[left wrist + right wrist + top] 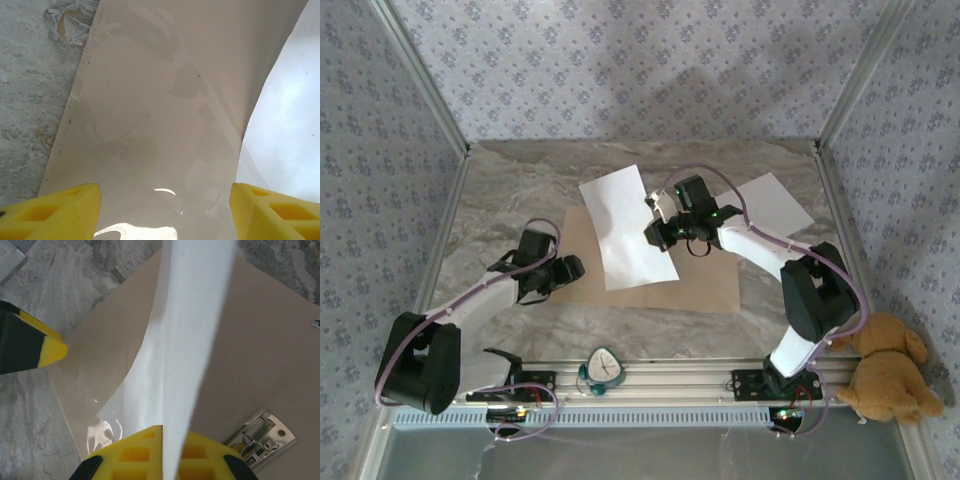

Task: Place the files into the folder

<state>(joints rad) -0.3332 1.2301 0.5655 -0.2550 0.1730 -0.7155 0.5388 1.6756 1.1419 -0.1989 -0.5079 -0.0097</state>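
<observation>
Right now, table (510, 200) bare to left & near side of folder (710, 285), lying open flat at centre. On its left-centre, white sheet (625, 230), right edge lifted, pinched tight by R gripper (657, 222). 2nd sheet (775, 203) flat at far right. L gripper (165, 205) spread wide, empty, over folder's left part.
</observation>
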